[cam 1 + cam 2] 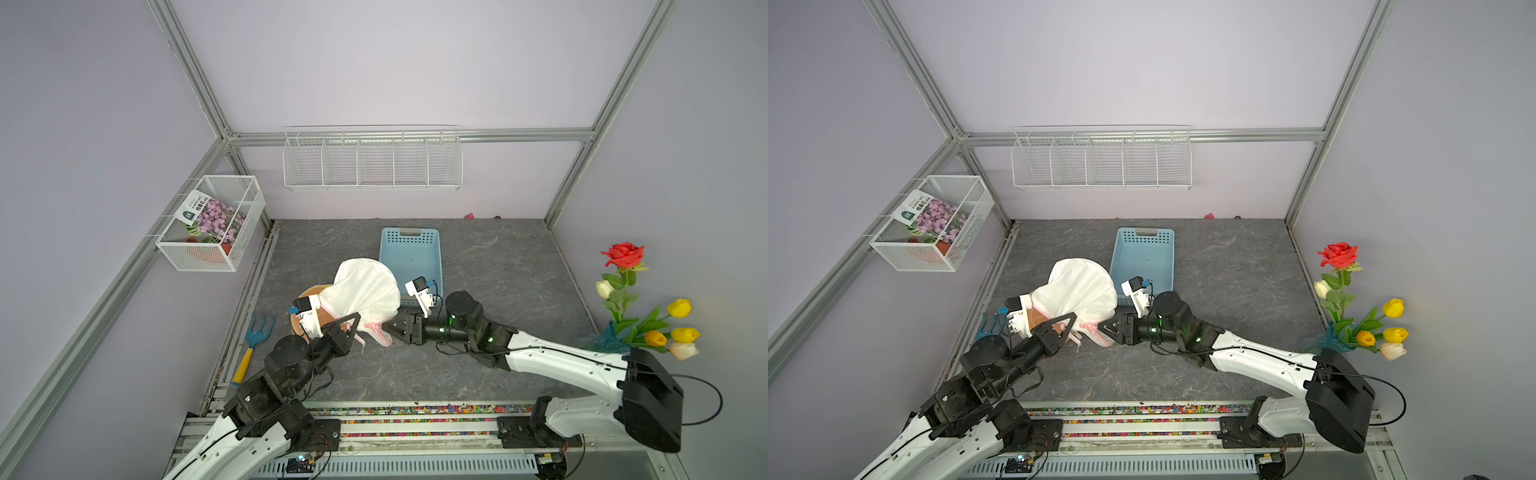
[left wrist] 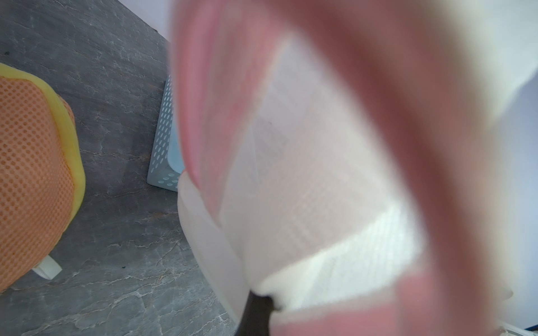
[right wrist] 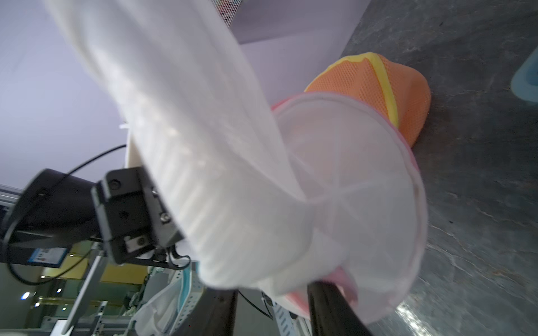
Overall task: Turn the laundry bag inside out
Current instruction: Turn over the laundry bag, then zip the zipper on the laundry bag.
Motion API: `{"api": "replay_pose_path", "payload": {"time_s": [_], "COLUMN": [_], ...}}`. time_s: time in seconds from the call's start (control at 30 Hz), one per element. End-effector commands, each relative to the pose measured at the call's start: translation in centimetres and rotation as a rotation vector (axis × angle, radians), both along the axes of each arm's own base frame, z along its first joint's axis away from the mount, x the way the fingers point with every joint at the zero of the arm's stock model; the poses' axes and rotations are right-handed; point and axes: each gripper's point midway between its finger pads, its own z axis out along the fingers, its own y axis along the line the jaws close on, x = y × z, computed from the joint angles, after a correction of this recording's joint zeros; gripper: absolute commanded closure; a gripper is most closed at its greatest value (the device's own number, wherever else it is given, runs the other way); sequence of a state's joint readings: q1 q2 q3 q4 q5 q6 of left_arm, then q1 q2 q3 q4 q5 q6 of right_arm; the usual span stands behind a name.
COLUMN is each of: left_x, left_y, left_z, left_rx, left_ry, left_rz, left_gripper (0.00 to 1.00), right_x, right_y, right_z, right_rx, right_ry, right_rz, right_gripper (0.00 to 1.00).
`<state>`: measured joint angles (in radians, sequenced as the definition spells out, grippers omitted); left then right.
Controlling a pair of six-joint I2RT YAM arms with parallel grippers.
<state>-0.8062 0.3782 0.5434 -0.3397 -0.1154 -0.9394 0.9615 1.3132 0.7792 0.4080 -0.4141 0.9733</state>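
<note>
The left gripper clamps the laundry bag; right gripper close by at three o'clock. A wrist view shows the right gripper parted

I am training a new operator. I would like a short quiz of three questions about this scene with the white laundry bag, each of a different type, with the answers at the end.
1. True or false: the laundry bag lies inside the blue basket.
2. In both top views, which thing on the table is partly hidden behind the laundry bag? A) a red rose B) an orange mesh bag C) a garden fork
3. Fill in: the ___ gripper is shut on the laundry bag.

Key
1: false. The bag is held up in front of the basket, which is empty.
2: B
3: left. The left gripper holds it.
</note>
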Motion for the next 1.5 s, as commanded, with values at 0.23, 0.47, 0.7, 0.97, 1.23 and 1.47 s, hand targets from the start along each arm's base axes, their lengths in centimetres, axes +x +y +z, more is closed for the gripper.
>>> {"api": "replay_pose_path", "payload": {"time_s": [0.23, 0.47, 0.7, 0.97, 1.23, 1.47], "left_x": [0.2, 0.3, 0.2, 0.3, 0.3, 0.2], "left_y": [0.5, 0.7, 0.7, 0.7, 0.9, 0.8], "left_z": [1.6, 2.0, 1.8, 1.6, 1.6, 1.6], "left_rx": [-0.068, -0.086, -0.091, -0.093, -0.096, -0.096], "left_ry": [-0.037, -0.054, -0.049, -0.044, -0.046, -0.045], "left_rz": [0.035, 0.043, 0.043, 0.046, 0.052, 0.049], "left_gripper": [1.00, 1.00, 1.00, 1.00, 1.00, 1.00], "right_x": [-0.3, -0.6, -1.0, -1.3, -1.6, -1.3], "right_y": [0.8, 1.2, 2.0, 2.4, 3.0, 3.0], "right_z": [2.2, 1.3, 1.8, 3.2, 2.5, 1.8], "right_rx": [0.125, 0.107, 0.136, 0.179, 0.167, 0.147], "right_ry": [0.016, 0.036, 0.031, 0.019, 0.037, 0.046], "right_rz": [0.037, 0.057, 0.086, 0.103, 0.115, 0.096], "right_gripper": [0.60, 0.62, 0.63, 0.66, 0.68, 0.81]}}
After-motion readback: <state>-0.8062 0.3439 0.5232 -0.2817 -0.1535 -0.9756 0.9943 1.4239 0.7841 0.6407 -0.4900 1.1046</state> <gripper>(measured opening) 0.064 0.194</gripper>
